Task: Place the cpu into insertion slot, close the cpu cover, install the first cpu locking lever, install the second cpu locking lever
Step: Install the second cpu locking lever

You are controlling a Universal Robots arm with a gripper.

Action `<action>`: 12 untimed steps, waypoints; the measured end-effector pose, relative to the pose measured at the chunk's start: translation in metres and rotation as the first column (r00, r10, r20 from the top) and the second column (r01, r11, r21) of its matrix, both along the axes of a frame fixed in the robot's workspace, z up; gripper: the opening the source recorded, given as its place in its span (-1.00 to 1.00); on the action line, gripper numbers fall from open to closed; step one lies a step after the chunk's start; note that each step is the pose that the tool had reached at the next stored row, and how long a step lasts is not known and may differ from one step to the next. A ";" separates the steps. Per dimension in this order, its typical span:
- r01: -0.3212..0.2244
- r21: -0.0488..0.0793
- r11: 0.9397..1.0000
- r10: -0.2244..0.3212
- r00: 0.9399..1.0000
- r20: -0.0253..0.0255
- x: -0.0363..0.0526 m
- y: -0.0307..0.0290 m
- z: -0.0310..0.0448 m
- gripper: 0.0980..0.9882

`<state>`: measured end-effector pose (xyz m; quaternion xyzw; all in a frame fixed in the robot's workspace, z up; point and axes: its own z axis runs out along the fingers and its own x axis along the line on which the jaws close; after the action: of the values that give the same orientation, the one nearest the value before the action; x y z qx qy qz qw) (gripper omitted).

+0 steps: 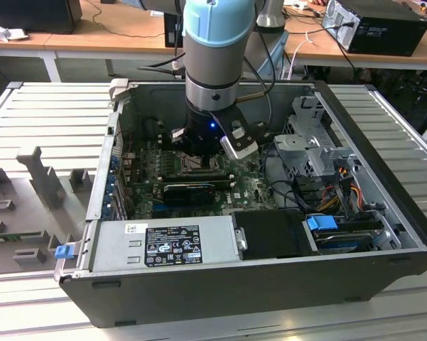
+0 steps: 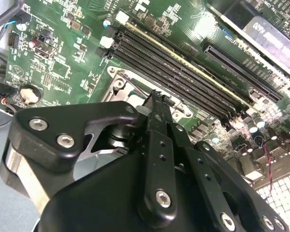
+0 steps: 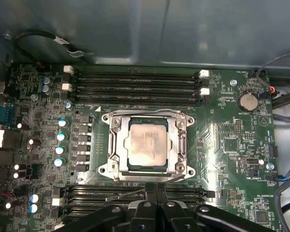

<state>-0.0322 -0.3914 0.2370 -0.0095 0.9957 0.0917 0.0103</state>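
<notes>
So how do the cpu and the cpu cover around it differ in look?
The cpu is a solid pale square face; the cpu cover is an open silvery frame with a window. The cpu sits inside, the cpu cover rings it. Both are square and lie flat in the insertion slot.

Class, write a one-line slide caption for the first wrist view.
The cpu sits in the insertion slot, cpu cover down, gripper at the socket's edge.

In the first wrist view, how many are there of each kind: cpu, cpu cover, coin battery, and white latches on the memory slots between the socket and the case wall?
cpu: 1
cpu cover: 1
coin battery: 1
white latches: 4
Total: 7
</notes>
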 end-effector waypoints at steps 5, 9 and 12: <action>0.000 0.000 1.000 0.000 1.000 0.000 -0.0002 -0.0015 -0.0007 -0.98; 0.000 0.000 1.000 0.000 1.000 0.000 -0.0002 -0.0015 -0.0012 -0.98; 0.000 0.000 1.000 0.000 1.000 0.000 -0.0007 -0.0016 -0.0021 -0.98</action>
<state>-0.0328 -0.3930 0.2350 -0.0096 0.9957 0.0917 0.0103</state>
